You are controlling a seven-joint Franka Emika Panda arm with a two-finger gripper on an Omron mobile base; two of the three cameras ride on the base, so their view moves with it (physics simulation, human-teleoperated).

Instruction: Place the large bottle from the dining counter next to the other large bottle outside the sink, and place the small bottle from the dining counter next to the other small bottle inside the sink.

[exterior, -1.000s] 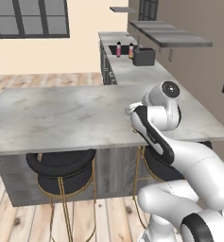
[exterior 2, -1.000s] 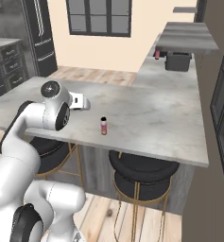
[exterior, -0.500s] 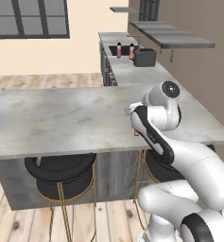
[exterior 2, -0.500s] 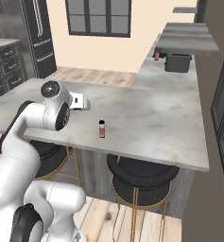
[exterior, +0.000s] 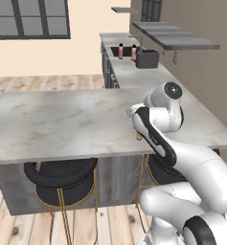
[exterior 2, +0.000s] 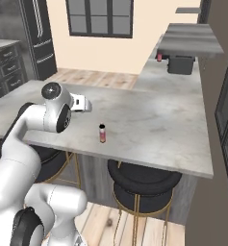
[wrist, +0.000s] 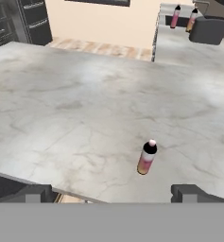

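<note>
Gripper (wrist: 111,193) wide open, empty, short of the small bottle (wrist: 147,157).

Fingertips (wrist: 188,192) sit at the near edge of the dining counter (wrist: 75,108), jaws spread, nothing between them; presumably staged for an approach, since the bottle stands just ahead and slightly right of centre. Bottle is upright near the counter's front edge, apart from the fingers. Appearance: pinkish body fading to orange at the base, dark neck band, pale cap. Two taller bottles (wrist: 176,16) stand at the far counter beyond it, beside a dark box (wrist: 209,29). Judged: pick not yet started.
</note>
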